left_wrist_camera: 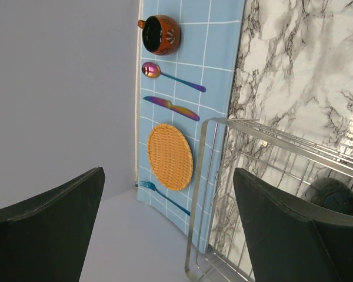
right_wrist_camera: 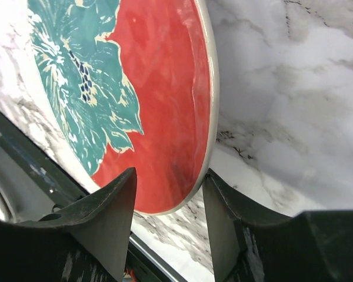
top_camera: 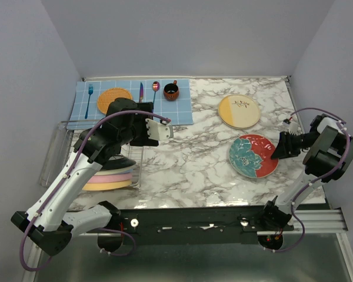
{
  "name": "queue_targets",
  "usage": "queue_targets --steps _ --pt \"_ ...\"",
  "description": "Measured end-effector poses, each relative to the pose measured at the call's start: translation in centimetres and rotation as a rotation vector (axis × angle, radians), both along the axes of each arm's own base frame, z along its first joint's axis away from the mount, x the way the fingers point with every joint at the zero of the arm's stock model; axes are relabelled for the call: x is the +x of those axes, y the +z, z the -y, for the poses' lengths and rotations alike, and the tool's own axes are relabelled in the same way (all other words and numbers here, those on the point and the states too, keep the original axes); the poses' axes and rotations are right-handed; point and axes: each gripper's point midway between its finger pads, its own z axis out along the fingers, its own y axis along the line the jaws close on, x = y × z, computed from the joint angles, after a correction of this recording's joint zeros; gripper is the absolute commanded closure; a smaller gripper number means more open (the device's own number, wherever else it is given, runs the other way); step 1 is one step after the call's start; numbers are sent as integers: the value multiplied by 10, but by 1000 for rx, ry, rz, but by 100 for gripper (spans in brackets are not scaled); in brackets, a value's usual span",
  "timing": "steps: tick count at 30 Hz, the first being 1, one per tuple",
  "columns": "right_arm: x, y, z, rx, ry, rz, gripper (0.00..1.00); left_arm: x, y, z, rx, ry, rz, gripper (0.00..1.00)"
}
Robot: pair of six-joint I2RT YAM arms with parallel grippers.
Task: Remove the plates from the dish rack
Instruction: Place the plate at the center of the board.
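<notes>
Straddling rim of glossy floral plate (right_wrist_camera: 165, 88), right claw (right_wrist_camera: 168, 175) spread, left claw (left_wrist_camera: 167, 171) spread above wire rack (left_wrist_camera: 265, 132)

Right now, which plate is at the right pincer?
The teal-and-red floral plate: its rim sits between the fingers of the right pincer. The cream-and-yellow plate lies apart; the stacked plates lie far left.

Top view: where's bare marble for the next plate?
Best: the centre marble between the dish rack and the teal-and-red plate. Also the gap between placemat and cream-and-yellow plate. Crowded: right side, two plates plus right gripper.
</notes>
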Motion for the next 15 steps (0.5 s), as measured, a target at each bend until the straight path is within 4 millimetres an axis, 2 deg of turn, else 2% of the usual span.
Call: queue_targets --steps 7,15 --pt "-10 3 2 -60 8 9 43 -1 -5 0 9 -4 -7 1" --pt "-14 -2 3 -78 9 1 43 -1 -3 -1 8 -3 -2 1"
